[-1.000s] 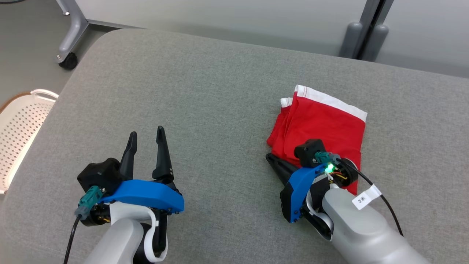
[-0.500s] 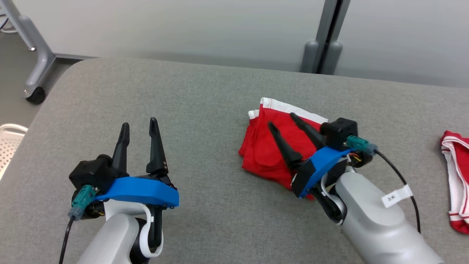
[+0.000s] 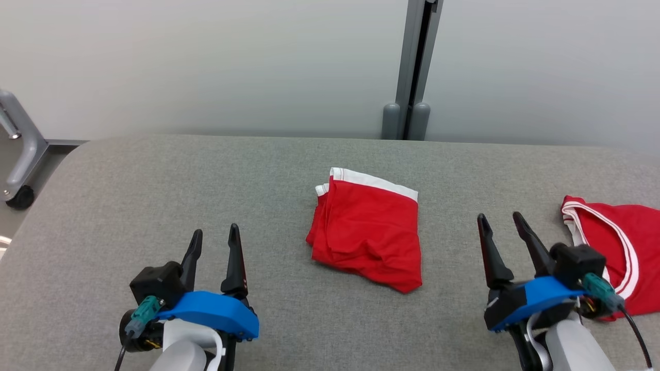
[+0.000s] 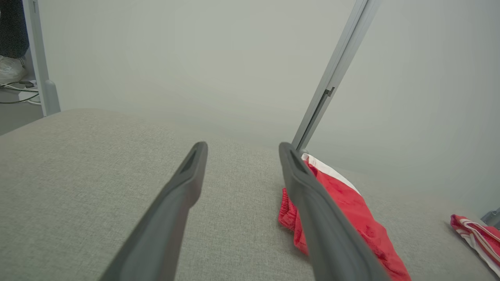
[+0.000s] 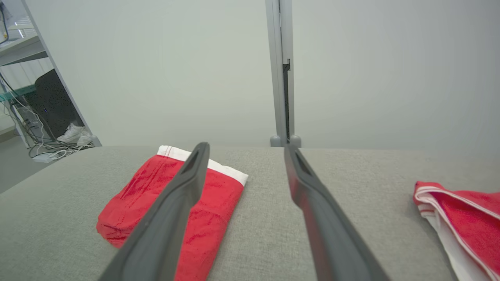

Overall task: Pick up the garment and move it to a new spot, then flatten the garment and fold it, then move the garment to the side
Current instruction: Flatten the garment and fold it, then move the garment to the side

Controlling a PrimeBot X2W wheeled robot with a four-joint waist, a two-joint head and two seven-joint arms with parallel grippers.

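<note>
**Both grippers are standing open; the folded garment is lying between them**

We are holding both arms low at the near edge of the grey padded table (image 3: 154,180), with the fingers pointing away from us. Our left gripper (image 3: 215,232) is hanging over the bare surface at the near left. Its two dark fingers are standing wide apart and are holding nothing. Our right gripper (image 3: 499,217) is hanging at the near right in almost the same pose, only leaning a little to the left. Its jaws are also standing wide, with nothing between them.

A little further away, between the two grippers and well apart from both, the red garment (image 3: 368,234) is lying flat on the table. It is folded into a compact, nearly square packet. The white waistband is running along its far edge, some layers are showing at its left side, and its near corner is a little wrinkled. In the right wrist view it is lying to the left of the fingers.

To the right of our right gripper, a second red garment with white trim (image 3: 613,247) is lying near the right end of the table. Behind the table, a grey post (image 3: 412,67) is standing against the pale wall.
</note>
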